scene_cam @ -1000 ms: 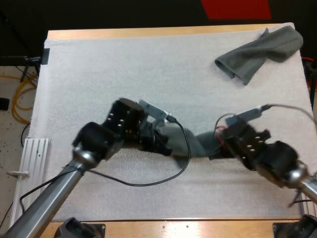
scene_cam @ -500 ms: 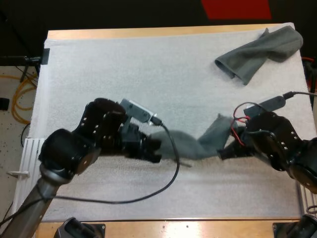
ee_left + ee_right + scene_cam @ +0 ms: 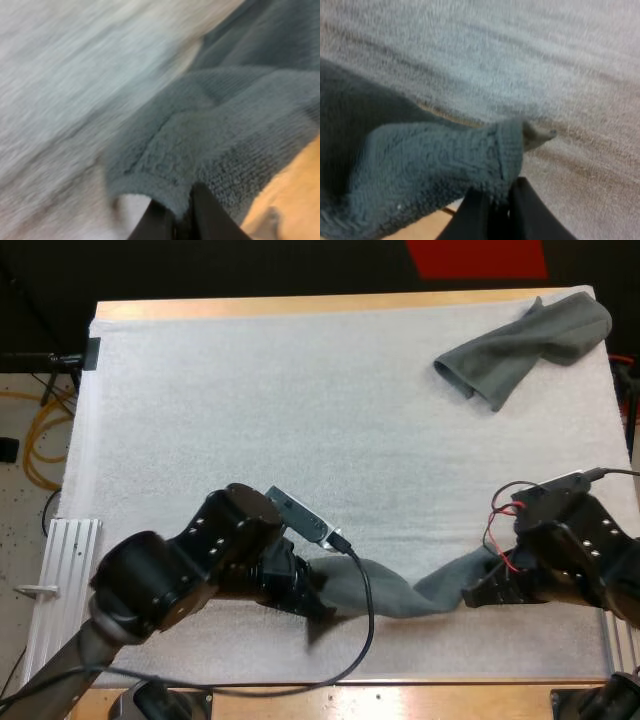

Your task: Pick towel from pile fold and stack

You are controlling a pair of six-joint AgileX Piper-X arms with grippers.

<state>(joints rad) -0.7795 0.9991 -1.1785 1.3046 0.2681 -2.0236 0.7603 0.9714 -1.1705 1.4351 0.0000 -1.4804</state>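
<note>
A dark grey-green towel [image 3: 405, 592] hangs stretched between my two grippers near the mat's front edge. My left gripper [image 3: 322, 602] is shut on its left corner; in the left wrist view the towel [image 3: 210, 145] bunches over the pinching fingertips [image 3: 160, 220]. At the other end my right gripper [image 3: 482, 592] is shut on the right corner, and the towel's hem [image 3: 505, 145] folds over the fingertips [image 3: 520, 205]. A second, crumpled towel [image 3: 525, 345] lies at the far right corner of the mat.
The white mat [image 3: 250, 400] covers most of the wooden table [image 3: 300, 306]. A white ribbed bracket [image 3: 62, 550] sits off the mat's left side. The table's front edge [image 3: 400, 700] runs just below both grippers.
Both grippers have pulled the towel toward the table's front edge, and they have spread apart. The towel is now drawn out longer between them. The far towel has not moved.
</note>
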